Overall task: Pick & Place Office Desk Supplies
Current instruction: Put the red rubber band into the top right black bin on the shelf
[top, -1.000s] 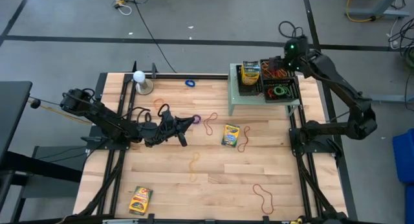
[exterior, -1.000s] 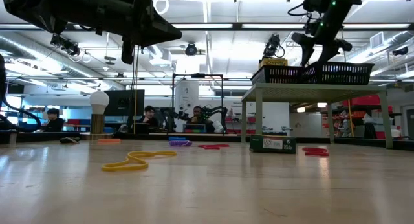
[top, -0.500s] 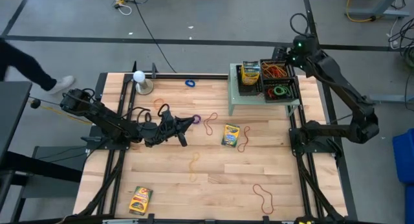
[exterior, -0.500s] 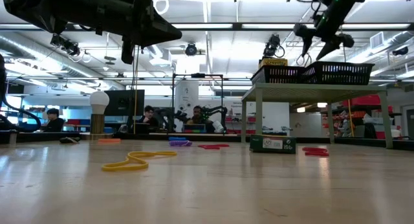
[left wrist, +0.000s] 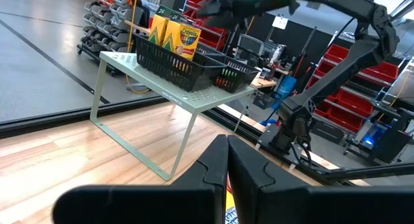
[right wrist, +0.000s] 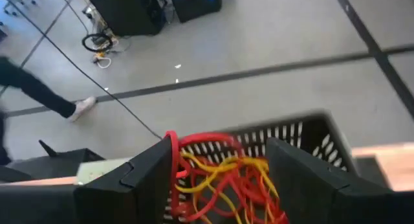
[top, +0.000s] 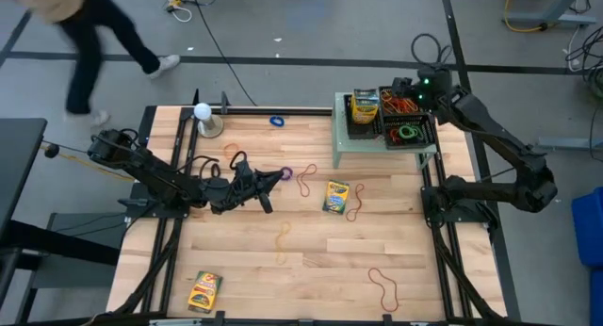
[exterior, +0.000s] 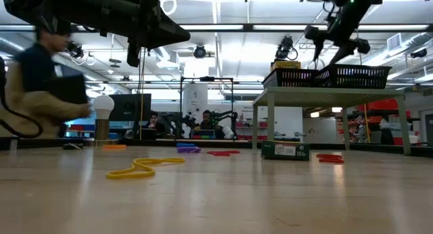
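Crayon boxes (left wrist: pixel 171 37) read "Crayola" (in basket (left wrist: pixel 187 65)).

Red and yellow rubber bands (right wrist: pixel 223 175), black basket (right wrist: pixel 304 136), yellow-green crayon box (top: pixel 336 196)

A white ball (top: pixel 202 110) sits on its stand at the table's (top: pixel 245 269) far left corner. A green shelf (top: pixel 377 145) stands well along the same far edge from the ball. Beyond the ball, off the table, a person (top: pixel 89 34) walks across the grey floor.
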